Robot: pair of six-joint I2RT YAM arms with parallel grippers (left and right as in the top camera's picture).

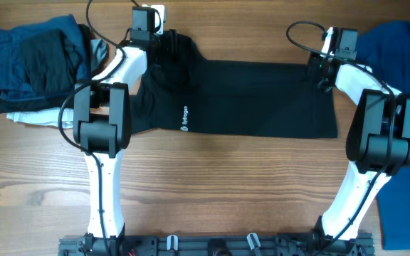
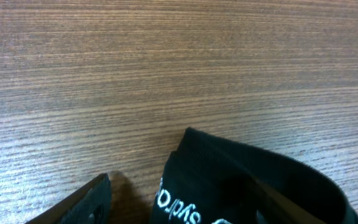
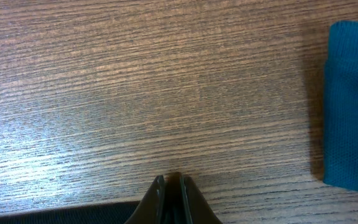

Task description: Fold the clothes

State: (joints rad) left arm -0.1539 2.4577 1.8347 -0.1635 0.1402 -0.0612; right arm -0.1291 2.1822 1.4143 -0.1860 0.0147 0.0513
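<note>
I am pinching my right pincer (image 3: 169, 179) shut at one end of the sideways-stretched black cloth T-shirt (image 1: 262, 99), left pincer (image 1: 164, 45) gaping at the other.

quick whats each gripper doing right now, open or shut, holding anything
left gripper: open, over the bunched end of the large black cloth T-shirt
right gripper: shut; whether it pinches the T-shirt's edge cannot be told
</note>
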